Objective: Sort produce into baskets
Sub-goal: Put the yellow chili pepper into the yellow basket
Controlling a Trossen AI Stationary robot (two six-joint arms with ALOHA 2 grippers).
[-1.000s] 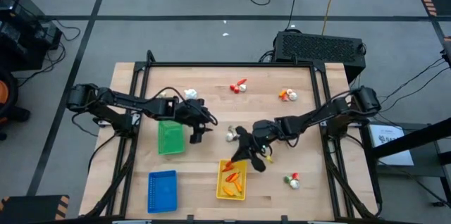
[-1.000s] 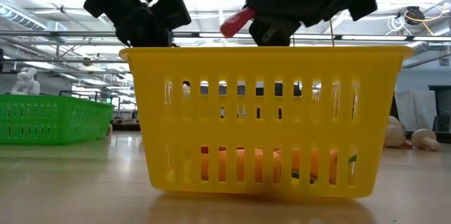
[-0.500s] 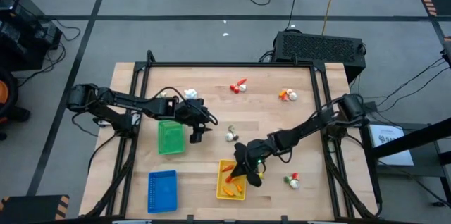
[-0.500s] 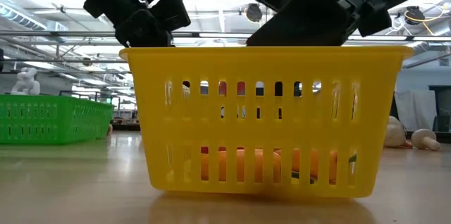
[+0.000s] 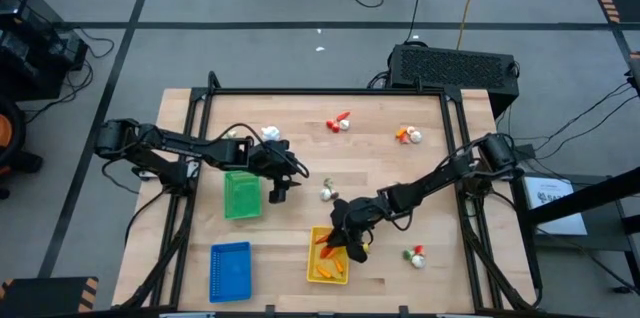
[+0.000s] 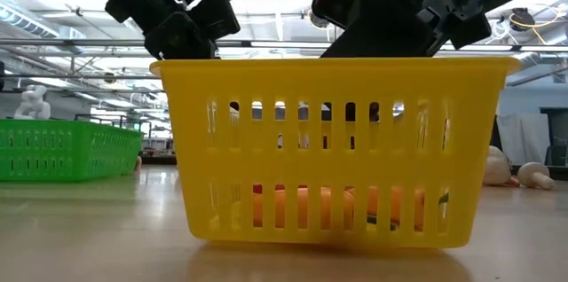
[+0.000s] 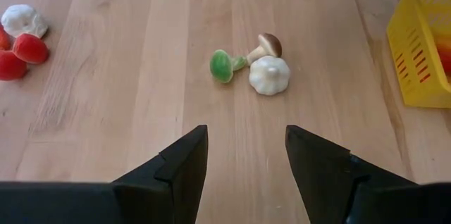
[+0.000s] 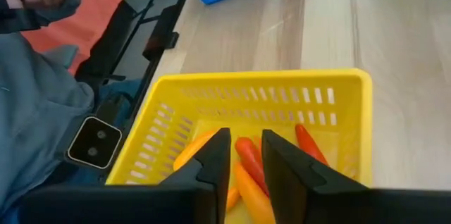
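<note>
The right claw [image 5: 349, 241] hangs over the yellow basket [image 5: 318, 270], which sits near the front edge of the wooden counter [image 5: 380, 168]. Its 2 fingers [image 8: 211, 164] stand a narrow gap apart, and nothing shows clamped between them; in the right wrist view an orange carrot [image 8: 251, 162] lies in the basket right below that gap. More carrots and a red pepper [image 8: 309, 141] lie on the basket floor around it. A person's sleeve [image 8: 35, 104] shows beyond the counter edge in that view.

The left claw [image 5: 279, 187] waits just beside the green basket [image 5: 241, 196], toward the middle of the counter, its fingers [image 7: 180, 164] spread open and empty. Ahead of it on the counter lie a white bulb [image 7: 269, 75], a brown-capped mushroom [image 7: 265, 45] and a green piece [image 7: 223, 65], the 3 touching or nearly so.

The blue basket [image 5: 230, 270] sits at the front left of the counter, beside the yellow one but apart from it. Loose produce remains on the counter: a white piece [image 5: 270, 133] at the back of the green basket, a red-and-white cluster [image 5: 340, 121] near the back edge, an orange-and-white cluster [image 5: 407, 135] to its right, and a small red-and-white piece [image 5: 415, 254] near the front right.
</note>
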